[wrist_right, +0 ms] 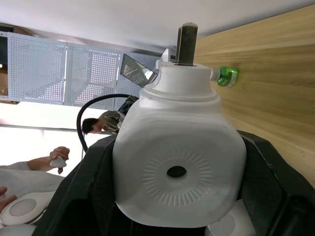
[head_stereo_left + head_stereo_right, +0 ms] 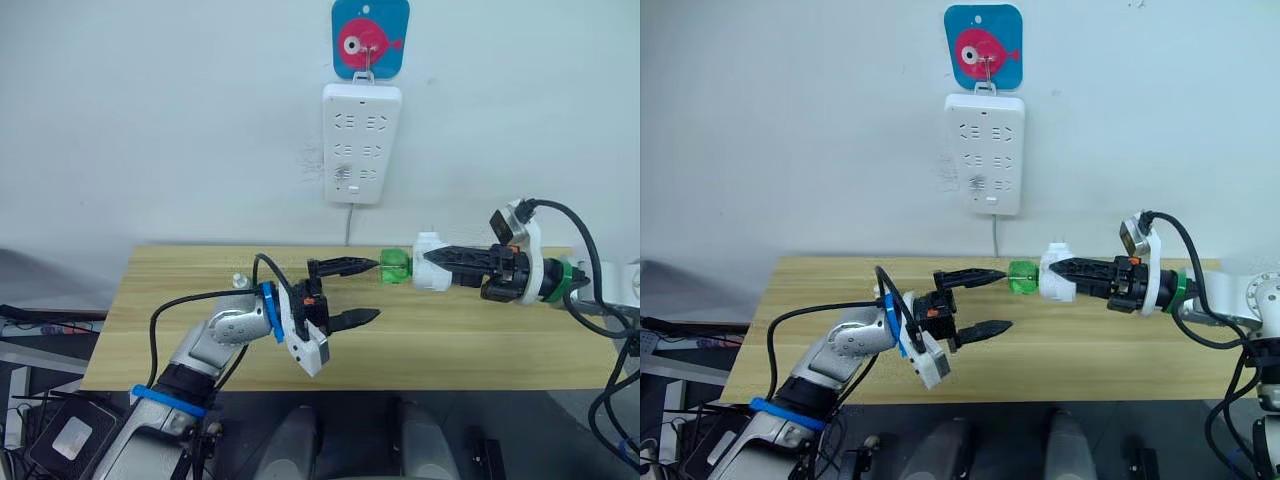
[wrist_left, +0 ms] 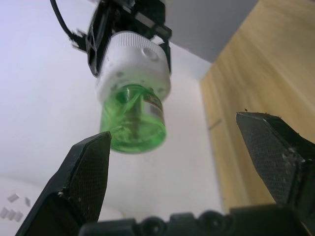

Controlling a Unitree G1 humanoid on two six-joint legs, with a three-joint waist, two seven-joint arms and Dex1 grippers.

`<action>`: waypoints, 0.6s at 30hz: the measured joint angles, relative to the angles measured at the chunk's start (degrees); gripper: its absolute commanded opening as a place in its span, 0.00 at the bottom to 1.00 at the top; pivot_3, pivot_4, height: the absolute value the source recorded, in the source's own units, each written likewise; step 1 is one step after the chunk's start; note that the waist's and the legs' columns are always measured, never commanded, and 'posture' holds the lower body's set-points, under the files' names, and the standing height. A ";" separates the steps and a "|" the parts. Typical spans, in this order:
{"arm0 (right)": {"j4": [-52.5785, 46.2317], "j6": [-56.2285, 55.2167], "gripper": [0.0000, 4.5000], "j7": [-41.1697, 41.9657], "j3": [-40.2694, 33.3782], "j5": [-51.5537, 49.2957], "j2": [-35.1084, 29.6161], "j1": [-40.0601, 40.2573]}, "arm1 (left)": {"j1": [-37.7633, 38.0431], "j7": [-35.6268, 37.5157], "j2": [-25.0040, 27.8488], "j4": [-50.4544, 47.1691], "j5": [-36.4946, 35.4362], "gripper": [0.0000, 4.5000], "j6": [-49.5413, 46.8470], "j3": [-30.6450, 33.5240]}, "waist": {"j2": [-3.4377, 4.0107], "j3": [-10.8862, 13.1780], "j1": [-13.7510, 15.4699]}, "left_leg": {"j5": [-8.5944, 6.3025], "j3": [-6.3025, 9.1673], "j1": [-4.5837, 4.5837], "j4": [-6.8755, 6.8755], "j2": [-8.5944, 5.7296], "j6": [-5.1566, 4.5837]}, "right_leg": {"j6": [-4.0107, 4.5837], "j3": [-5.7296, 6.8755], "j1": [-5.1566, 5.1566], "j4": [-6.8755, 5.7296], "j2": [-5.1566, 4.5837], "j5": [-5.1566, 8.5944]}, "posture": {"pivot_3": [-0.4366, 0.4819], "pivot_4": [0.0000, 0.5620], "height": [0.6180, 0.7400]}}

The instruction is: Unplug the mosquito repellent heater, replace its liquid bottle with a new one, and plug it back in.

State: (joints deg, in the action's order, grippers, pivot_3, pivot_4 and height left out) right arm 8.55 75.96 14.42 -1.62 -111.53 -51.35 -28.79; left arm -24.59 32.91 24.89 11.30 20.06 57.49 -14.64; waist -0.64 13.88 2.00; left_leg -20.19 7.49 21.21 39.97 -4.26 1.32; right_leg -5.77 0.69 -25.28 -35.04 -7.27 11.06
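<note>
Head view: the right gripper pinches the mosquito repellent heater above the wooden table, its green bottle pointing at the spread left gripper; the socket strip hangs behind. Left wrist view: the bottle sits ahead of the spread fingers. Right wrist view: a second bottle stands on the table.

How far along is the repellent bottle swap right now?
Unplugging looks done: the right gripper holds the heater off the socket strip. The green bottle is still attached, with the open left gripper just short of it. Left: removal, fitting a new bottle, replugging.
</note>
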 measured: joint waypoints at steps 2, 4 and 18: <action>-0.99 0.50 0.67 -0.01 0.01 0.00 0.13 0.00 | -2.06 -2.33 -0.33 0.57 1.86 1.00 1.83 0.00 | 0.00 0.00 -0.04 | 0.00 0.00 0.00 0.00 0.00 0.00 | 0.00 0.00 0.00 -0.01 0.00 0.00 | 0.56 0.41 1.00; -1.63 0.89 0.67 0.01 0.01 0.00 0.13 0.02 | -3.69 -4.23 -0.29 1.30 3.40 1.00 3.34 -0.01 | 0.01 -0.01 -0.11 | 0.00 0.01 0.00 -0.01 -0.01 -0.01 | 0.00 0.00 0.00 -0.01 0.00 0.00 | 0.56 0.41 1.00; -4.72 0.75 0.67 0.23 -0.01 -0.03 0.51 1.18 | -7.23 -9.80 0.21 6.56 6.31 0.53 8.30 -3.27 | 0.01 -0.02 -0.44 | 0.01 0.02 -0.01 0.01 -0.02 -0.01 | -0.01 0.01 -0.01 -0.03 0.01 0.00 | 0.54 0.39 1.00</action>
State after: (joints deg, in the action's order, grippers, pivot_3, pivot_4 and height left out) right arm 3.83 76.71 14.65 -1.63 -111.55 -50.84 -27.61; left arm -31.82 23.11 25.10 17.86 26.37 65.79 -17.91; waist -0.64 13.86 1.56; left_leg -20.18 7.51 21.20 39.97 -4.27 1.31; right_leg -5.78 0.70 -25.28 -35.06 -7.27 11.05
